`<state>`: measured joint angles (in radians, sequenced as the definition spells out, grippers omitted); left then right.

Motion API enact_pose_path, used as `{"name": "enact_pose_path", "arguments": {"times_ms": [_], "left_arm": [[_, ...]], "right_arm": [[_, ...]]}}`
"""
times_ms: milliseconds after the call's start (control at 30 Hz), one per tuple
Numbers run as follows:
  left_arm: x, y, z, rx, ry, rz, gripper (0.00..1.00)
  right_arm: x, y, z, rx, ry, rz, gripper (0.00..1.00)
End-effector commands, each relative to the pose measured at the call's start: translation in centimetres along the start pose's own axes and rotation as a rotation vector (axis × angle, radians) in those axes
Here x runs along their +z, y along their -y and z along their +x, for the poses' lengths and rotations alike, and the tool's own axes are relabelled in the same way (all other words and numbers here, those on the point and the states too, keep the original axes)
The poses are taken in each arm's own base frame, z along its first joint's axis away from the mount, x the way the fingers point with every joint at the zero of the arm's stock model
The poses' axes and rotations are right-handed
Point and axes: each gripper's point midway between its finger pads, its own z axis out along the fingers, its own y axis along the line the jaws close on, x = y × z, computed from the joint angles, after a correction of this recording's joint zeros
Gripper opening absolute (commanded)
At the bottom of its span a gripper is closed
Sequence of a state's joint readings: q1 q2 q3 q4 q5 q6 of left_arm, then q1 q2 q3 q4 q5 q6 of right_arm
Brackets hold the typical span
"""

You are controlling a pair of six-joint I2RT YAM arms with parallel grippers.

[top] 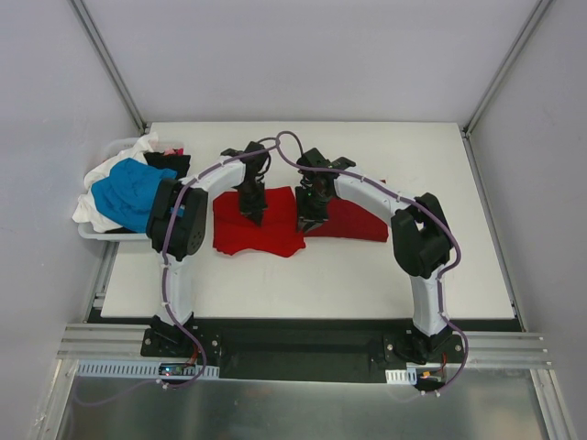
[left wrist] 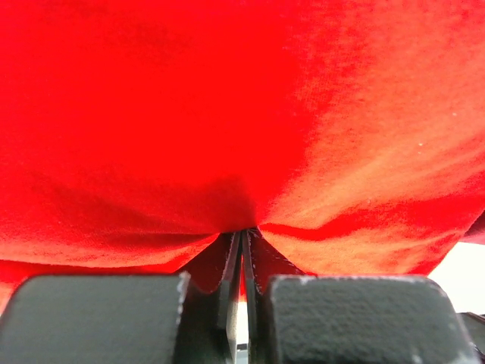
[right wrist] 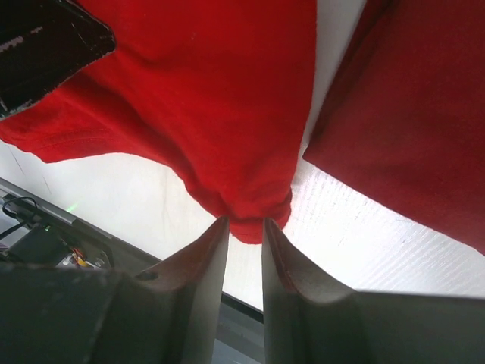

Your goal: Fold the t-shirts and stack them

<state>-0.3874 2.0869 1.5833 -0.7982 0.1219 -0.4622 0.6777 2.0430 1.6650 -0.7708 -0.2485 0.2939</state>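
- From above, we see a matte white table (top: 321, 284) with a bright red t-shirt (top: 234, 229) lying near its middle. The t-shirt is soft cloth, roughly square, with wavy lower edges.
- Just to its right a folded red t-shirt (top: 353, 223) rests flat. It is darker in tone and has a slanted edge.
- The left gripper (top: 254, 209) points down onto the bright shirt. The right gripper (top: 307, 220) stands at that shirt's right edge, between the two red pieces.
- At the table's left edge a pale bin (top: 92, 234) holds a crumpled heap: a blue t-shirt (top: 133, 192), a white t-shirt (top: 101, 174) and a black t-shirt (top: 170, 163).
- In the left wrist view the red t-shirt (left wrist: 227, 114) fills the frame, fine-knit and softly creased. The left gripper (left wrist: 244, 231) has its dark, grainy jaws pressed together on a fold of it, and the cloth puckers at the pinch.
- In the right wrist view the right gripper (right wrist: 245, 227) has its smooth grey jaws a little apart, with white table showing through the gap.
- A bunched corner of the red t-shirt (right wrist: 212, 98) sits right at their tips. We cannot tell whether they touch it.
- The folded red t-shirt (right wrist: 409, 114) lies just beside it, flat and straight-edged.
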Motion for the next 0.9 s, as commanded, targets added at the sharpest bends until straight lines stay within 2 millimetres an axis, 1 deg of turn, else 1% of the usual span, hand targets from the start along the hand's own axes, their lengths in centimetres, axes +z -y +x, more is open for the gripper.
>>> {"name": "enact_pose_path", "arguments": {"times_ms": [0, 67, 133, 167, 200, 233, 267, 300, 333, 367, 400, 433, 467, 500, 533, 600, 633, 667, 700, 733, 767, 800, 833, 867], "left_arm": [[-0.8, -3.3, 0.3, -0.047, -0.010, -0.066, 0.00], [-1.0, -4.0, 0.4, -0.063, -0.013, -0.067, 0.00], [-1.5, -3.9, 0.1, -0.050, 0.004, -0.060, 0.00], [-1.9, -3.8, 0.0, -0.044, 0.017, -0.058, 0.02], [-3.1, -3.5, -0.4, -0.038, 0.051, -0.047, 0.09], [-4.1, -3.3, -0.9, -0.039, 0.084, -0.038, 0.18], [-5.0, -3.4, -1.5, -0.043, 0.133, -0.044, 0.30], [-7.3, -3.2, -2.1, -0.048, 0.204, -0.031, 0.57], [-8.4, -3.3, -2.4, -0.055, 0.238, -0.025, 0.68], [-9.3, -3.8, -3.0, -0.068, 0.279, -0.034, 0.76], [-10.5, -4.0, -3.1, -0.083, 0.309, -0.015, 0.82], [-10.5, -5.5, -3.1, -0.122, 0.304, -0.021, 0.83], [-10.6, -6.2, -3.0, -0.141, 0.307, -0.020, 0.82], [-11.1, -7.0, -3.1, -0.158, 0.324, -0.018, 0.82], [-11.0, -8.3, -2.8, -0.181, 0.318, -0.030, 0.82], [-11.3, -9.7, -2.5, -0.184, 0.329, -0.053, 0.82], [-10.5, -11.0, -1.8, -0.210, 0.300, -0.067, 0.82], [-9.9, -11.7, -1.4, -0.216, 0.285, -0.070, 0.81], [-9.3, -11.9, -1.3, -0.225, 0.278, -0.054, 0.80], [-8.0, -12.4, -0.1, -0.238, 0.241, -0.049, 0.79], [-7.6, -12.9, 0.3, -0.255, 0.232, -0.042, 0.79], [-7.3, -12.7, 0.3, -0.259, 0.240, -0.016, 0.77], [-6.2, -12.2, 0.7, -0.263, 0.237, 0.041, 0.76], [-5.9, -11.5, 0.5, -0.260, 0.252, 0.106, 0.74]], "right_arm": [[-0.7, -0.4, -0.3, -0.013, 0.015, -0.025, 0.28], [-0.6, -0.6, -0.3, -0.011, 0.013, -0.034, 0.28], [-0.3, -0.7, -0.4, -0.012, 0.011, -0.042, 0.32], [-0.3, -0.8, -0.6, -0.019, 0.015, -0.046, 0.36], [-0.3, -0.9, -0.9, -0.027, 0.023, -0.048, 0.49], [-0.4, -0.9, -1.1, -0.033, 0.030, -0.047, 0.56], [-0.3, -0.9, -1.4, -0.039, 0.035, -0.046, 0.69], [-0.6, -1.0, -2.2, -0.050, 0.051, -0.054, 0.75], [-0.6, -1.1, -2.5, -0.054, 0.054, -0.069, 0.78], [-0.1, -1.2, -2.8, -0.050, 0.039, -0.086, 0.82], [0.0, -1.0, -3.2, -0.049, 0.040, -0.093, 0.83], [0.1, -1.1, -4.0, -0.048, 0.051, -0.099, 0.83], [0.8, -1.0, -4.2, -0.046, 0.041, -0.104, 0.84], [1.0, -0.9, -4.8, -0.028, 0.043, -0.111, 0.84], [0.8, -1.1, -5.6, -0.026, 0.059, -0.125, 0.84], [1.1, -1.3, -6.4, -0.022, 0.071, -0.136, 0.86], [1.2, -1.5, -6.7, -0.023, 0.079, -0.143, 0.87], [1.4, -1.8, -7.1, -0.027, 0.086, -0.161, 0.88], [2.2, -1.5, -7.1, -0.016, 0.074, -0.159, 0.89], [2.8, -1.4, -7.1, -0.004, 0.065, -0.163, 0.89], [3.0, -1.5, -7.4, 0.002, 0.061, -0.180, 0.89], [3.6, -1.3, -7.4, 0.015, 0.049, -0.182, 0.89], [3.7, -1.4, -7.4, 0.022, 0.047, -0.193, 0.89], [3.7, -1.8, -7.7, 0.035, 0.054, -0.222, 0.89]]}}
